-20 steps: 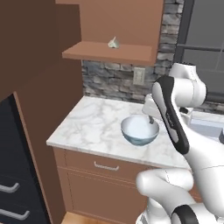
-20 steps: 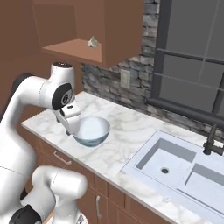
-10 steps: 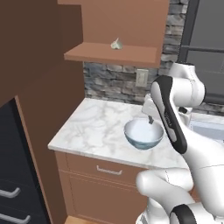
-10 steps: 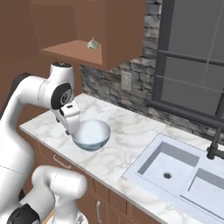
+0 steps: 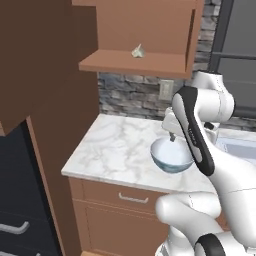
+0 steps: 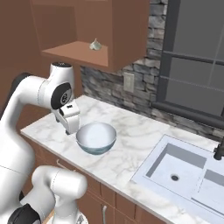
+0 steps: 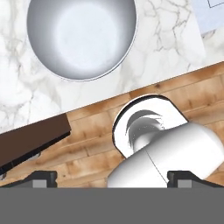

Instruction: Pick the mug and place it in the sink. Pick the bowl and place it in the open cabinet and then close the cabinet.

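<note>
One light blue-grey bowl [image 6: 96, 137] sits on the marble counter [image 5: 115, 147], left of the sink [image 6: 183, 170], beneath the open cabinet [image 6: 78, 50]. Rigid and smooth, it probably wants a rim pinch. The gripper [image 6: 71, 130] hangs beside it; its fingers are spread wide.

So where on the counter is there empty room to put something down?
The marble counter is bare left of the bowl, out to its left edge and back to the stone wall. Another free strip lies between the bowl and the sink. It is crowded right at the bowl, where the arm leans over it. The cabinet shelf holds one small lump.
</note>
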Robot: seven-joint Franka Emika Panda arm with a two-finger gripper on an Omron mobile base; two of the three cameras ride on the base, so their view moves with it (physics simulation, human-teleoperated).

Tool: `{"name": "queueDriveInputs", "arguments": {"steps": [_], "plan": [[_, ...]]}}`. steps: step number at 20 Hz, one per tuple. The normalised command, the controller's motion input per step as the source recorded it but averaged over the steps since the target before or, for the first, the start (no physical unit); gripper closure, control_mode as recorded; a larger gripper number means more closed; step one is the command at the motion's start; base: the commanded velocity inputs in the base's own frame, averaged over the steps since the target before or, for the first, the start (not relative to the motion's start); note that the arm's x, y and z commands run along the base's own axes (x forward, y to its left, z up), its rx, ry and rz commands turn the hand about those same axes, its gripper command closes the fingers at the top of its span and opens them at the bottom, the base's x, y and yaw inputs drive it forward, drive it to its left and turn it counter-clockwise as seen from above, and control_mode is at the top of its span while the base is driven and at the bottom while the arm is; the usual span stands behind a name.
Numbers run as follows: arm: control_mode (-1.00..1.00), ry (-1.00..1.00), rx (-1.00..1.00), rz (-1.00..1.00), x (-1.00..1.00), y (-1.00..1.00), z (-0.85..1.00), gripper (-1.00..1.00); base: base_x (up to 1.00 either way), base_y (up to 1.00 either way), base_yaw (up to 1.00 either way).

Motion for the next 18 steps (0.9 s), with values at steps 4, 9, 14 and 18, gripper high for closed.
{"name": "queueDriveInputs", "arguments": {"steps": [4,9,14,18], "plan": [[1.0,0.0,0.0,0.0,0.0,0.0,0.0,-1.0,0.62,0.5,-0.06],[1.0,0.0,0.0,0.0,0.0,0.0,0.0,-1.0,0.92,0.11,-0.04],[1.0,0.0,0.0,0.0,0.0,0.0,0.0,-1.0,1.0,-0.01,-0.03],[1.0,0.0,0.0,0.0,0.0,0.0,0.0,-1.0,1.0,-0.05,0.0]]}}
